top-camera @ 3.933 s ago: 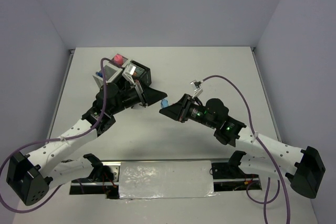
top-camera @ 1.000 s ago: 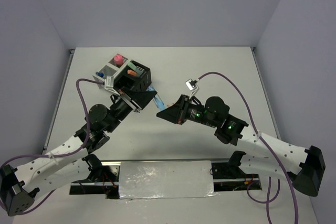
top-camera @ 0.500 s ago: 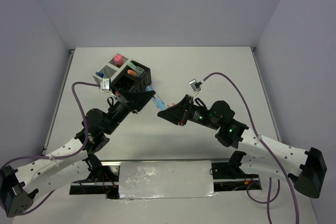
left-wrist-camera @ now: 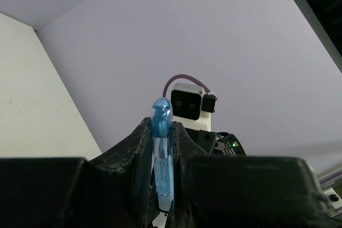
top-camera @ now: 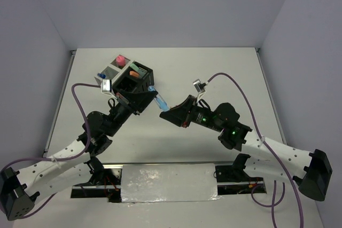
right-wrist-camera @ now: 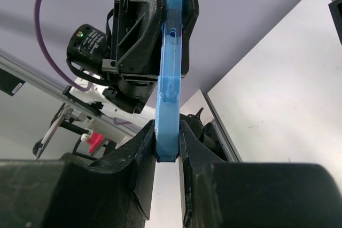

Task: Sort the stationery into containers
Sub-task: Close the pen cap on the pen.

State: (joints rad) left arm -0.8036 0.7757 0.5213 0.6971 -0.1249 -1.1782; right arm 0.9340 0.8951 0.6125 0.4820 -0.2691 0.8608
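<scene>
Top external — pen (top-camera: 158,100) in left end effector (top-camera: 150,92), right end effector (top-camera: 168,112)

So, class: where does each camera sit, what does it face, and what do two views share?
Top external: above and behind the bases, looking down at the table, bins and both arms.
Left wrist: along the left fingers, facing the right arm and wall.
Right wrist: along the right fingers, facing the left arm.
Shared: the blue pen, pinched by both.
</scene>
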